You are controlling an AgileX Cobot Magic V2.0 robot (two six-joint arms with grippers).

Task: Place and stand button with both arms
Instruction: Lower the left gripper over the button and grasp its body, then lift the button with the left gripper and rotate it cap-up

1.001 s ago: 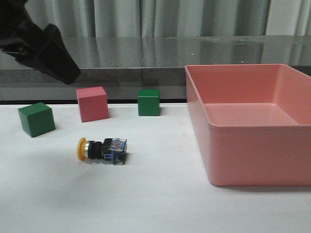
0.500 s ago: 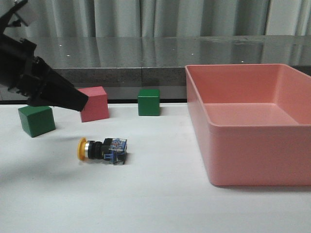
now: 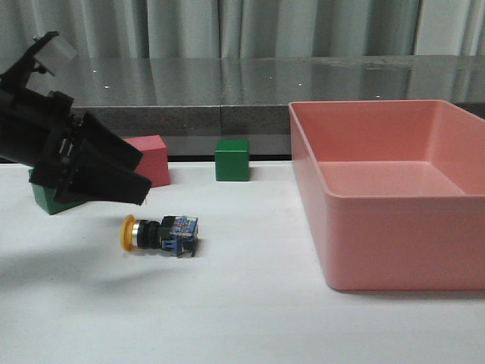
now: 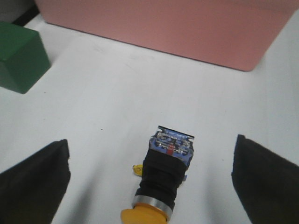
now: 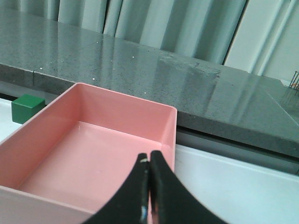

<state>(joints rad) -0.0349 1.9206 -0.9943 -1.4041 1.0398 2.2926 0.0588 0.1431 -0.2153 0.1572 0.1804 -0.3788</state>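
Note:
The button [image 3: 160, 233] lies on its side on the white table, yellow cap to the left, bluish base to the right. In the left wrist view it [image 4: 164, 179] lies between my two wide-open fingers. My left gripper [image 3: 136, 180] is open and hovers just above and to the left of the button, without touching it. My right gripper [image 5: 149, 161] is shut and empty, above the near wall of the pink bin [image 5: 93, 154]. The right arm does not show in the front view.
A large pink bin [image 3: 394, 227] fills the right side of the table. A pink cube [image 3: 154, 155] and a green cube [image 3: 232, 159] stand behind the button. Another green cube [image 3: 39, 199] is mostly hidden behind my left arm.
My left arm has come down from the upper left and to the right, towards the button, and now covers most of the left green cube. The button has not moved.

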